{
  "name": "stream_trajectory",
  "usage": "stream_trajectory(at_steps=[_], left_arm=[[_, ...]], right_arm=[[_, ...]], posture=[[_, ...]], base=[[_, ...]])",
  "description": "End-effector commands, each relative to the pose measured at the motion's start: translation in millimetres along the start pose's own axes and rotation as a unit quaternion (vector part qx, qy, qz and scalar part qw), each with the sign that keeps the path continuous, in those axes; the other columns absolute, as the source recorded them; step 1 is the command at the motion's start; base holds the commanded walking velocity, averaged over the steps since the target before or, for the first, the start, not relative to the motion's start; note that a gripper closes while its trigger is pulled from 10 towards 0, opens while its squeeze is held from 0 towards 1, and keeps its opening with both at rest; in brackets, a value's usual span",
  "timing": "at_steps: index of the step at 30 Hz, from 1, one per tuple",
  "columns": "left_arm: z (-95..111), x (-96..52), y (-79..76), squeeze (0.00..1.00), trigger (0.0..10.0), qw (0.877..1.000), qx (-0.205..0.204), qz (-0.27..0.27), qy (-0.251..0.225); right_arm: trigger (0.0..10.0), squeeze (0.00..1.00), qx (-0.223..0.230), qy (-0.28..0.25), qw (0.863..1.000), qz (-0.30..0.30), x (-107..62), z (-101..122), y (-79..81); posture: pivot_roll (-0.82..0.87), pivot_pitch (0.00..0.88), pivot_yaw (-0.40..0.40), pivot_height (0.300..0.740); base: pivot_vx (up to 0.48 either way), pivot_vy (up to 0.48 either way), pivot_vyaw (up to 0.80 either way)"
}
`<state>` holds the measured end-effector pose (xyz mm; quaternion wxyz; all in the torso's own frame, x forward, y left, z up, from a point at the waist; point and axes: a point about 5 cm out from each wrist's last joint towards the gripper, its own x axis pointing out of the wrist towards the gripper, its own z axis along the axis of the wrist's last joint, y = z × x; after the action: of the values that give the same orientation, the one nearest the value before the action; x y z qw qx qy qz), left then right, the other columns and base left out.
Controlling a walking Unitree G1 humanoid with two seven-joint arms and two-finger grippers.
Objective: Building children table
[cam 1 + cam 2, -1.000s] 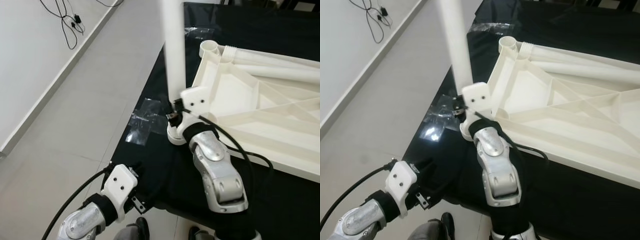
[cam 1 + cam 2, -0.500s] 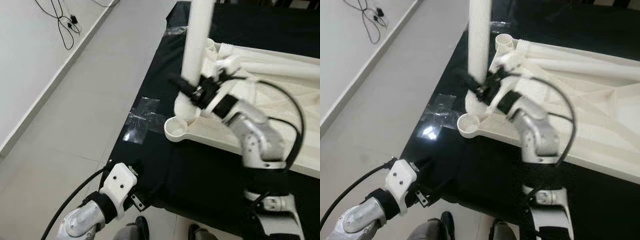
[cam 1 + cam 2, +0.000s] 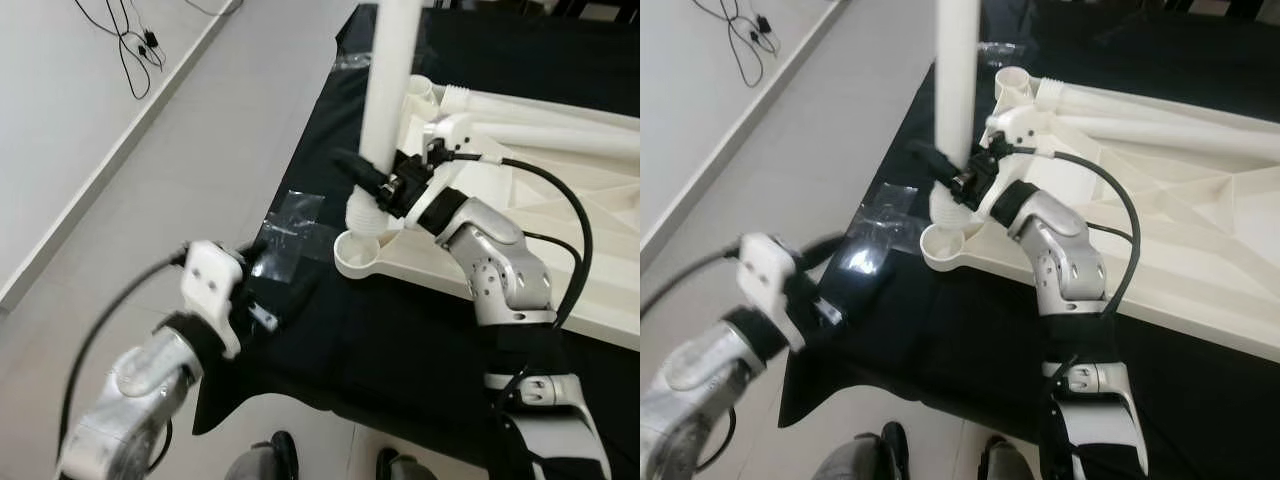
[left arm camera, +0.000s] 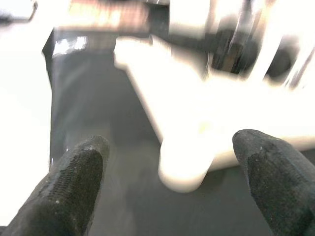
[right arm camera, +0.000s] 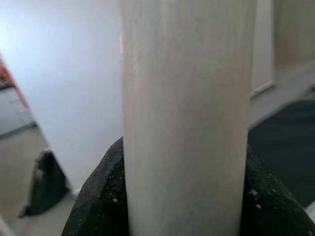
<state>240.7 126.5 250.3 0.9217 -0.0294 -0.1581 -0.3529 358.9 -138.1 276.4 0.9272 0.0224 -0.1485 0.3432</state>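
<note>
Long white cylindrical plastic table leg [image 3: 388, 100]: upright, threaded foot just above the round corner socket [image 3: 356, 255] of the upturned white ribbed plastic tabletop [image 3: 560, 230]. Right gripper [image 3: 372, 180]: fingers clamped around leg near its base. Left gripper [image 4: 172, 182]: fingers spread, holding nothing, near socket. Beneath: black cloth [image 3: 400, 340] with clear tape patch [image 3: 285, 235]. Beyond: pale grey tiled floor [image 3: 170, 180], white wall, black cables [image 3: 135, 40].
</note>
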Motion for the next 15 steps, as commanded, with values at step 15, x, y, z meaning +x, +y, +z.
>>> stream_trajectory(at_steps=[15], left_arm=[[90.7,43.9,35.5,1.00,10.0,0.984,-0.045,-0.031,-0.168]], right_arm=[[10.0,0.00,-0.153,0.029,0.972,0.178,8.2,-16.7,72.2]], posture=[[0.03,0.175,0.074,0.740]], base=[[0.000,0.000,0.00]])
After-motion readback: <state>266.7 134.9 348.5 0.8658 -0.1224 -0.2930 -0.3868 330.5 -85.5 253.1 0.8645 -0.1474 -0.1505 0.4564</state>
